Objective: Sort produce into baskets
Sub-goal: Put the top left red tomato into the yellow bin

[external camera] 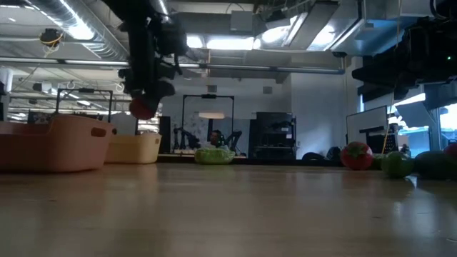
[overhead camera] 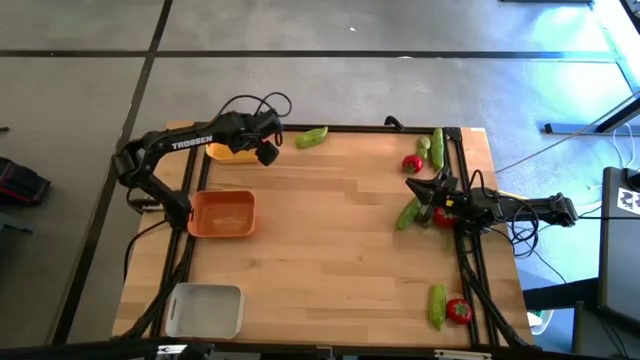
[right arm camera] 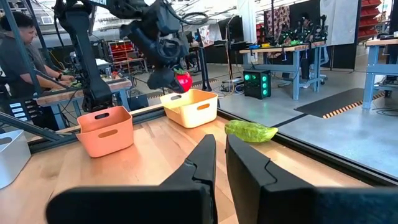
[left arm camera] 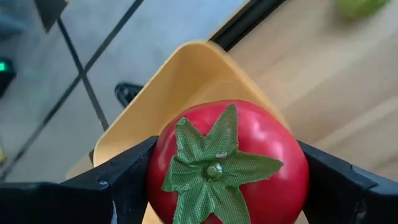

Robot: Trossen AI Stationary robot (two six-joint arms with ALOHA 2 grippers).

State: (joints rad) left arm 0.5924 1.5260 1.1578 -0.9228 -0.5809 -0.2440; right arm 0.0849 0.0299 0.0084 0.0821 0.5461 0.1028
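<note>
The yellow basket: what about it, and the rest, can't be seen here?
- Yellow basket floor: left wrist view, hidden by the tomato in the left pincer.
- Same basket, high view: the left arm covers most of it.
- Orange basket contents: low view, wall hides them.
- White basket: right wrist view, cut by edge.

Three baskets on the table: one yellow basket (overhead camera: 222,154), one orange basket (overhead camera: 215,232), one white basket (overhead camera: 205,312); so one of each colour. Tomatoes, I count four: three sitting on the wood (overhead camera: 412,163) (overhead camera: 443,218) (overhead camera: 458,311); the fourth tomato (left arm camera: 249,155) is up in the air over the yellow one. Long green cucumbers, four as well (overhead camera: 311,137) (overhead camera: 437,147) (overhead camera: 408,213) (overhead camera: 437,305), though the first looks kinda crinkly; two pale limes (overhead camera: 423,145) that I can make out.
</note>
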